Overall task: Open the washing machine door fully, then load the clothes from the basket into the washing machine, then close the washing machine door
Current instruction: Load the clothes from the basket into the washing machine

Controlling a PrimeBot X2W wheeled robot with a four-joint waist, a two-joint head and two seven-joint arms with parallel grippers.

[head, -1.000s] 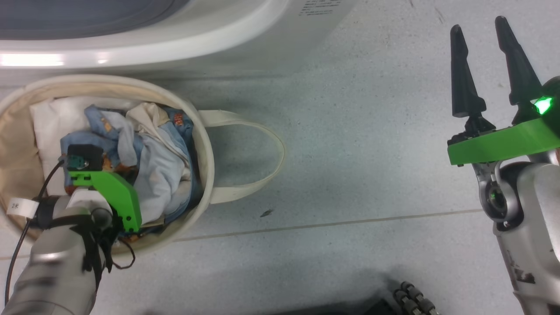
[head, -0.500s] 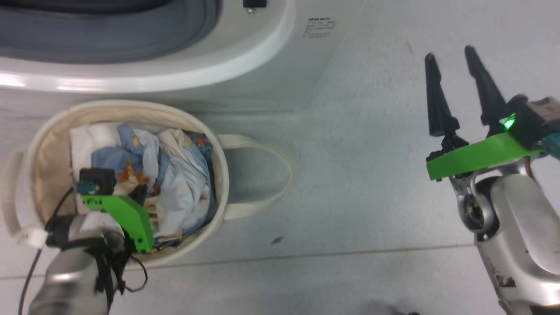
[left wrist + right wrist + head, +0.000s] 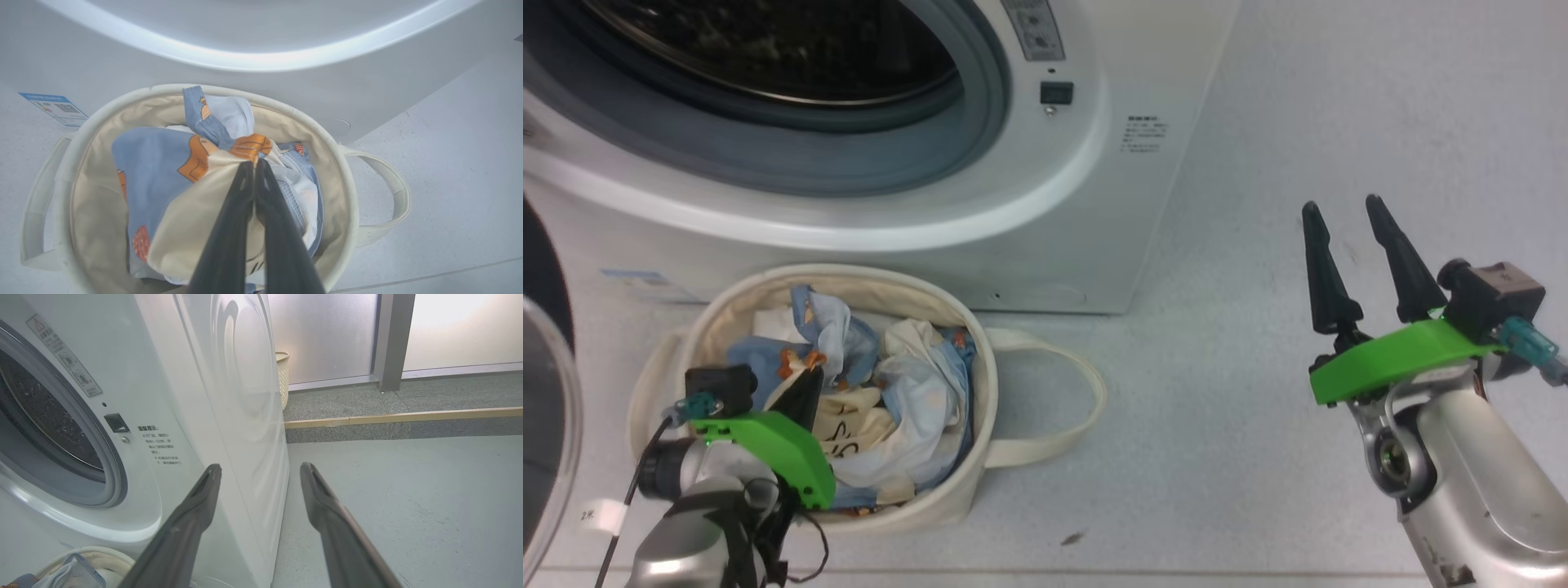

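We see a pale grey speckled floor point(image 3: 1258, 457), smooth and matt, with one thin seam point(image 3: 429, 276) across it and a small dark speck point(image 3: 1072, 537) near the round cream canvas basket with loop handles point(image 3: 985, 384). The basket stands on the floor just in front of the white front-loading washing machine point(image 3: 1111, 212), whose drum opening gapes; its round door with glossy black rim and clear glass point(image 3: 539, 278) stands swung out at the left edge of the head view. A blue label point(image 3: 53, 108) sits low on the machine's front.

Our left gripper point(image 3: 255, 162) is down in the basket, fingers pressed together on a fold of the light blue, orange-printed and cream clothes point(image 3: 155, 163), which lie heaped inside. Our right gripper point(image 3: 1342, 204) hangs over bare floor well to the right, fingers spread, holding nothing.

Past the machine's side, a darker grey raised strip point(image 3: 408, 392) edged in pale wood point(image 3: 408, 415) meets frosted glass panels point(image 3: 327, 335) and a dark post point(image 3: 388, 339); a cream woven bin point(image 3: 283, 375) stands there.
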